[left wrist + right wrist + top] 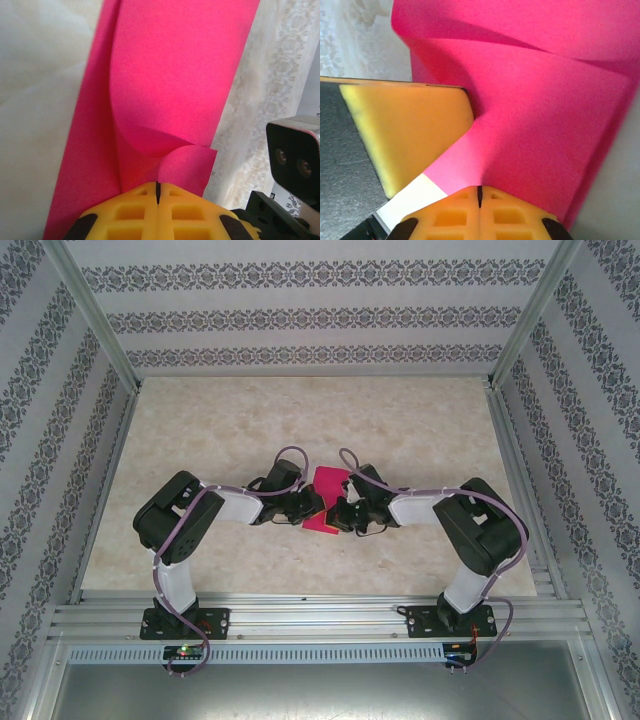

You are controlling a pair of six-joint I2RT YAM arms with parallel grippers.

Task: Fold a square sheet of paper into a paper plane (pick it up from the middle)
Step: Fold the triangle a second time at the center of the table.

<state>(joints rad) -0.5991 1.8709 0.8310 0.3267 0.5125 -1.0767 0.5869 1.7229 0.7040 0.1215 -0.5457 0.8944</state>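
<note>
Magenta paper, curled and part-folded

At the centre of the table, square sheet of paper between left jaws and right jaws.

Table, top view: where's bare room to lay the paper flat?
Free: the far half of the table up to the back wall, and the near strip along the rail. Crowded: the middle, where the left pincer and right pincer both clamp the paper.
</note>
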